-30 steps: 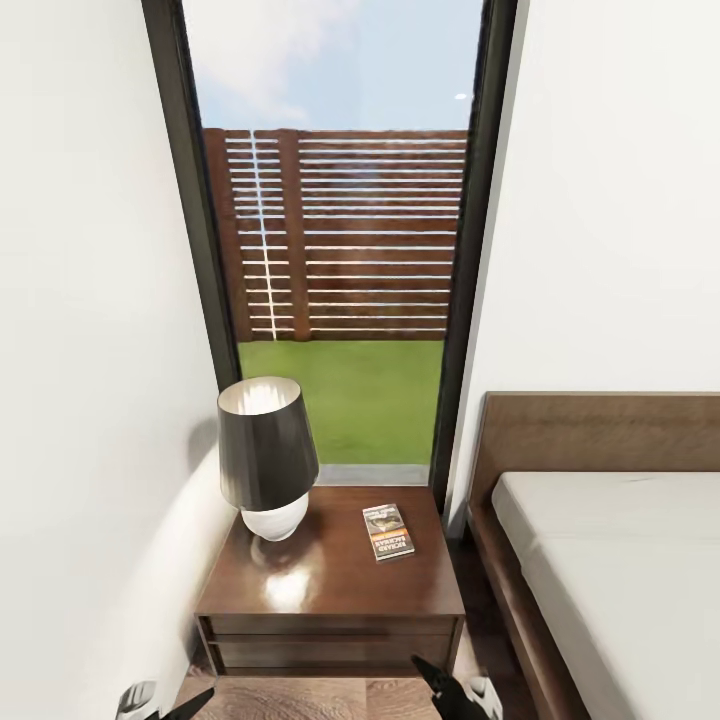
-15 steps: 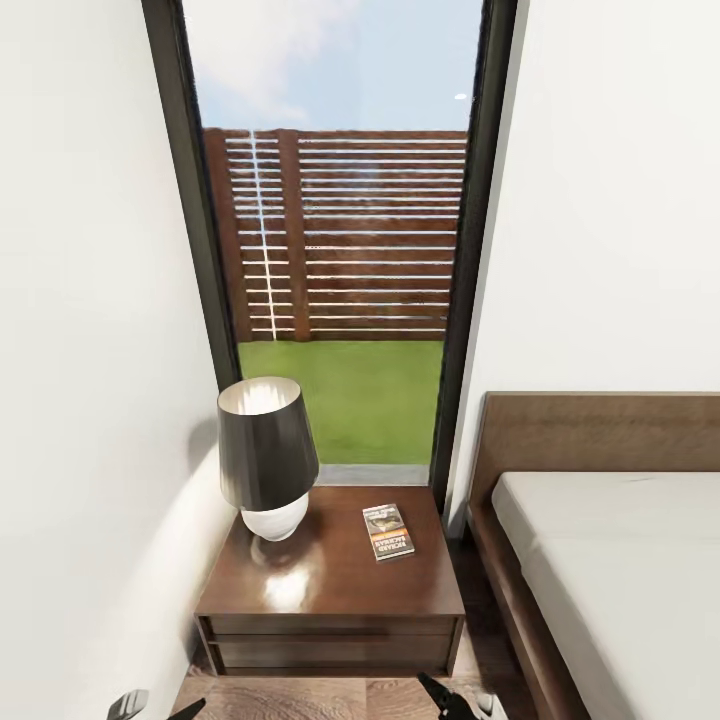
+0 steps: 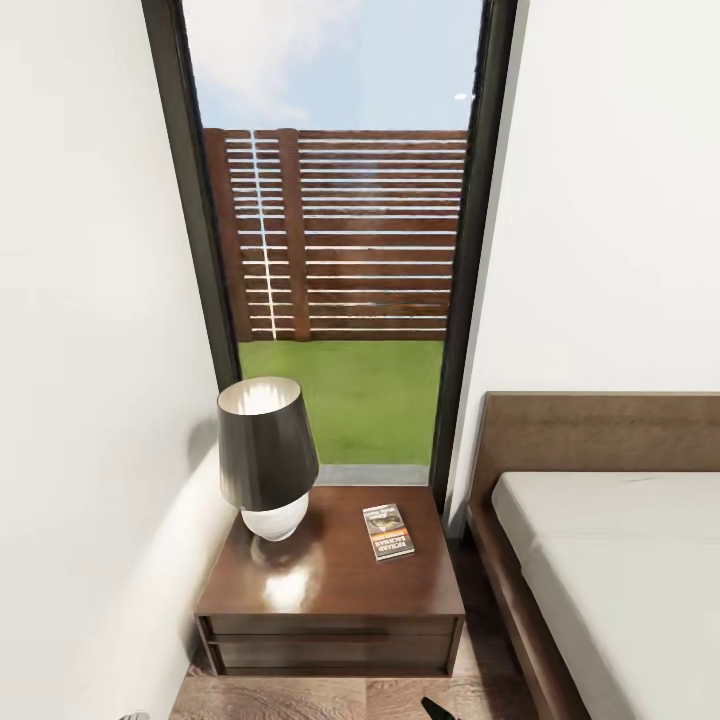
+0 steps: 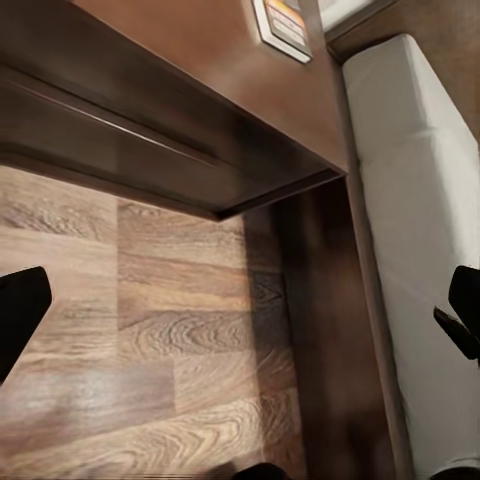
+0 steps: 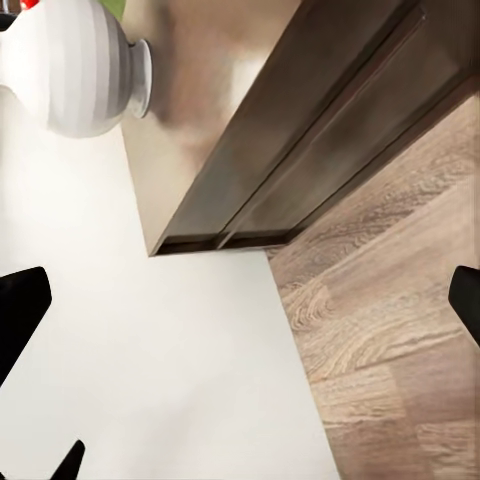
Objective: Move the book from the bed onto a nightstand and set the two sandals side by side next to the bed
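Note:
The book (image 3: 387, 531) lies flat on the right half of the dark-brown nightstand (image 3: 330, 590), beside the lamp (image 3: 266, 455). It also appears in the left wrist view as the book (image 4: 285, 24) at the nightstand's (image 4: 180, 110) edge. The bed (image 3: 610, 560) with its light-grey mattress stands to the right. My left gripper (image 4: 240, 315) hangs open over the wood floor in front of the nightstand, holding nothing. My right gripper (image 5: 240, 305) is open too, low near the nightstand's (image 5: 300, 140) drawer front, with one black fingertip (image 3: 432, 708) showing. The blue sandals are out of view.
A white wall (image 3: 80, 400) runs close along the nightstand's left side. A tall black-framed window (image 3: 340, 280) with a slatted fence behind stands at the back. A narrow strip of plank floor (image 4: 180, 340) lies between nightstand and bed frame (image 3: 500, 590). The lamp's white base (image 5: 80, 65) rests on the nightstand.
Both grippers have sunk toward the bottom edge of the head view, so less of them shows. The book, lamp and nightstand have not moved.

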